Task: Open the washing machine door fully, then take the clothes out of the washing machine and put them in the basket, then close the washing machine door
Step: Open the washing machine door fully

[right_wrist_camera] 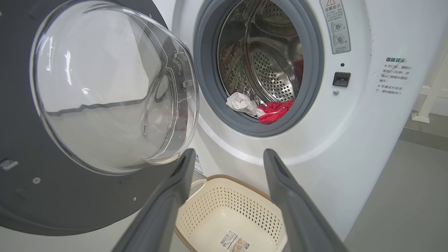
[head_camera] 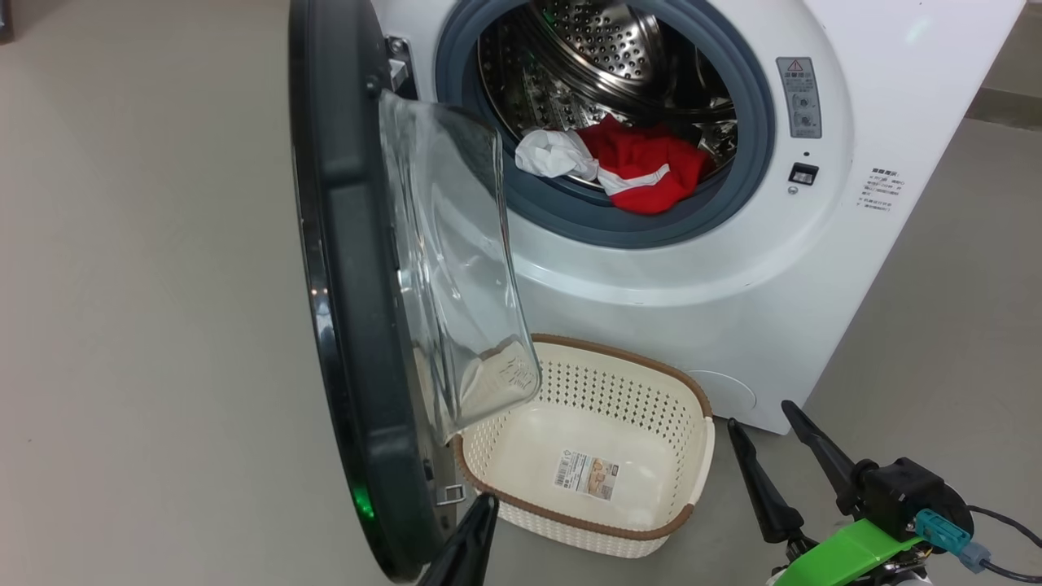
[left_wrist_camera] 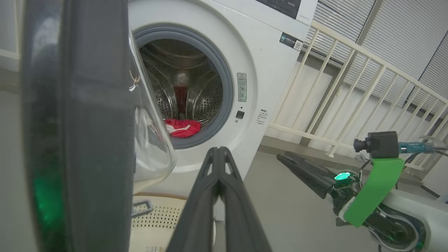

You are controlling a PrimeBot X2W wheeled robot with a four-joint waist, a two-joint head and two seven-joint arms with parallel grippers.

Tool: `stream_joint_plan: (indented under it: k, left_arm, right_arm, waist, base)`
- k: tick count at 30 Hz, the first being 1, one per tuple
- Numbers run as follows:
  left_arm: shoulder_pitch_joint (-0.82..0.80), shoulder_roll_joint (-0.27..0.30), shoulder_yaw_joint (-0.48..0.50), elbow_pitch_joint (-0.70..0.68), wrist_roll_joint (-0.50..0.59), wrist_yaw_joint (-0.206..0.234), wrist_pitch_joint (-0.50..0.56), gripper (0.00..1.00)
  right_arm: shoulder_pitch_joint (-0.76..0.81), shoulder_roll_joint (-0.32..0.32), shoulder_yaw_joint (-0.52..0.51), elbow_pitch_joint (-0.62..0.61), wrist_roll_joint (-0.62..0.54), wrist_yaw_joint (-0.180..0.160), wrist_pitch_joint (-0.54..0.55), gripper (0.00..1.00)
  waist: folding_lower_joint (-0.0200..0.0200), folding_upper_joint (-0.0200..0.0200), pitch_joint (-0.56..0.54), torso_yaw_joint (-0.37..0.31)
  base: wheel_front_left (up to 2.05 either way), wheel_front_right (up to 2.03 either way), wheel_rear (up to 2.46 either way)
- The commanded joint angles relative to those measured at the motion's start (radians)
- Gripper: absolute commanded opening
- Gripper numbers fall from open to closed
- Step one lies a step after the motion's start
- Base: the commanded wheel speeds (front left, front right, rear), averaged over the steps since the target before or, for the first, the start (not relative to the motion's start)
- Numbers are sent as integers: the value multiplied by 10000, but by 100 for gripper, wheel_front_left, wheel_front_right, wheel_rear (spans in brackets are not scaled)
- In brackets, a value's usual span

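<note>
From the head view the washing machine door (head_camera: 350, 285) stands nearly edge-on to me. Its bulging glass window (head_camera: 456, 268) covers the far left corner of the basket (head_camera: 619, 391), so that corner reads only as a pale smear through the glass. In the left wrist view the black rim takes up the left side, and only a strip of basket shows under the glass. I cannot count the clothes (head_camera: 643, 171). They lie bunched at the front lip of the drum (head_camera: 602, 49), and how far the pile runs back is hidden. A red blur deep in the drum in the left wrist view is too soft to identify.

The left gripper (left_wrist_camera: 218, 154) is clenched, fingers pressed flat together with nothing between them. In the head view only its tip pokes up at the door's lower edge. The right gripper (head_camera: 761, 415) is released, jaws spread wide and empty, low and to the right of the basket.

The washing machine (head_camera: 733, 268) is white with a grey gasket (head_camera: 757, 163), and its door is swung wide to the left. The clothes are bright red with a white band, and a crumpled white cloth (head_camera: 553, 153) lies at their left, draped over the gasket. The basket sits on the floor (head_camera: 146, 325) just in front of the machine, cream and perforated with a brown rim. A sticker (head_camera: 586, 474) shows on its bare base.
</note>
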Motion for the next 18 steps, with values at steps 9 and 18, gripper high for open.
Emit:
stream_joint_plan:
  k: [9, 18]
  left_arm:
    - [-663, 8, 693, 1287, -426, 264, 26, 0]
    - [-940, 22, 1157, 1952, -607, 361, -28, 0]
  right_arm:
    - [-54, -3, 218, -297, -94, 48, -64, 100]
    - [5, 67, 171, -351, -105, 48, -64, 100]
  waist:
    - [0, 0, -109, -31]
    - [0, 0, -138, -11]
  base:
    - [0, 0, 0]
    - [0, 0, 0]
